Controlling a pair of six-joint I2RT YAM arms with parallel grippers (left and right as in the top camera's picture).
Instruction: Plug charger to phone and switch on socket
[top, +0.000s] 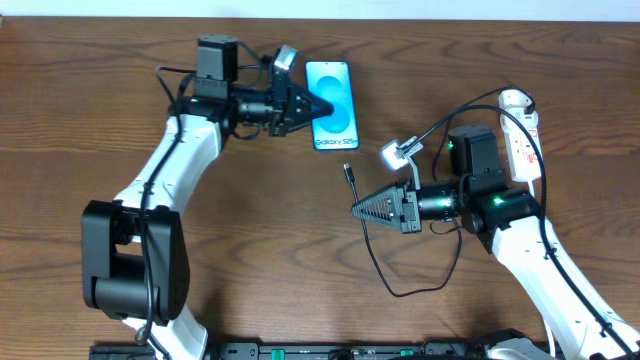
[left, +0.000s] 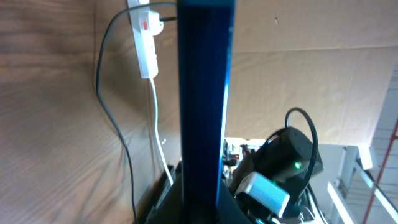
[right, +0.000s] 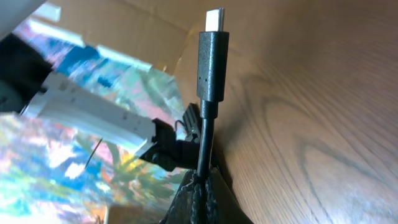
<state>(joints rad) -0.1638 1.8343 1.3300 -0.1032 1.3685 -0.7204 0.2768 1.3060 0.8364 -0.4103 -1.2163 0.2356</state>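
Overhead: the left gripper is clamped on the left side of the phone, toward the far edge of the table. The right gripper pinches the charger just behind its plug, and the slack loops back toward the socket at the right.

Left wrist: the phone stands edge-on between the jaws. It looks rigid, with slick glass, and is best held across its long sides (clear of the port).

Right wrist: the charger plug juts stiffly above the closed fingers. The cable itself looks limp, so a hold close behind the plug seems right.
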